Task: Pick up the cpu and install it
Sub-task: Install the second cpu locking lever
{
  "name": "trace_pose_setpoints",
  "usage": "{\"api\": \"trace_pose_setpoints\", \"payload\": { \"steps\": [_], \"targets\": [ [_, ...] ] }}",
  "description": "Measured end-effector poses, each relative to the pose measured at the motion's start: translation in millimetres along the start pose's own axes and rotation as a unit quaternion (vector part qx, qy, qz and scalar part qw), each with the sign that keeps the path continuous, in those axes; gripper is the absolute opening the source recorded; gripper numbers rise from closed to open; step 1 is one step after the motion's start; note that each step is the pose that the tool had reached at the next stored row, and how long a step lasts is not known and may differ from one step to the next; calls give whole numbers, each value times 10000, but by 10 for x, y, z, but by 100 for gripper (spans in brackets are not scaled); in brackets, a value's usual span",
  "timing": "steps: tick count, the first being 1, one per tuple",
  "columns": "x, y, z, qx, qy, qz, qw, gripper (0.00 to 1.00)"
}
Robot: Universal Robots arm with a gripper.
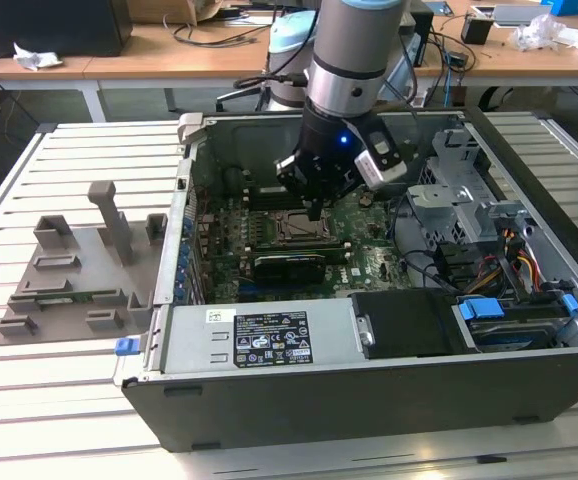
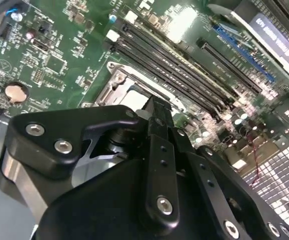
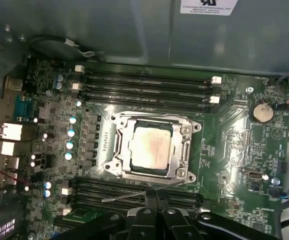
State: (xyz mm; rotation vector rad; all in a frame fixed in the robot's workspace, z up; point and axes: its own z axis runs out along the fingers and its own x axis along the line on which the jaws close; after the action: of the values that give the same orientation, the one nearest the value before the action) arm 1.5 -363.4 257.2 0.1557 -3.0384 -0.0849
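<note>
Slatted white tabletop (image 1: 59,420) runs across the foreground, with cluttered wooden desks along the back wall. On it lies an open computer case (image 1: 369,400), and the arm reaches down into its middle. The gripper (image 1: 314,205) hangs just above the motherboard (image 1: 364,225), its dark fingers (image 3: 157,202) drawn together into a narrow tip with nothing between them. Right under that tip, near the centre of the exterior view, is the metal-framed socket (image 1: 296,228). The cpu (image 3: 151,148) already sits flat inside the socket frame in the first wrist view, its pale silver top showing, apart from the gripper. In the second wrist view the cpu (image 2: 132,100) peeks out just past the gripper body. Long black memory slots (image 3: 144,82) run on either side of the socket, and a round coin battery (image 3: 261,112) sits toward the right of the board. Outside the case, at the left of the exterior view, a grey plastic fixture (image 1: 74,275) with upright posts rests on the tabletop.
</note>
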Motion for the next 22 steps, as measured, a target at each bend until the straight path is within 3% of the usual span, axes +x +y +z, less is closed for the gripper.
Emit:
{"api": "trace_pose_setpoints", "payload": {
  "steps": [1, 7, 14, 17, 22],
  "targets": [
    [37, -41, 18, -42, -4, -4, 10000, 11],
    [204, -52, 157, -43, -5, -4, 10000, 11],
    [342, -117, 324, -50, -5, -5, 10000, 11],
    [430, -114, 376, -105, -11, -17, 9999, 11],
    [493, -112, 464, -139, -10, -76, 9999, 11]
  ]
}}
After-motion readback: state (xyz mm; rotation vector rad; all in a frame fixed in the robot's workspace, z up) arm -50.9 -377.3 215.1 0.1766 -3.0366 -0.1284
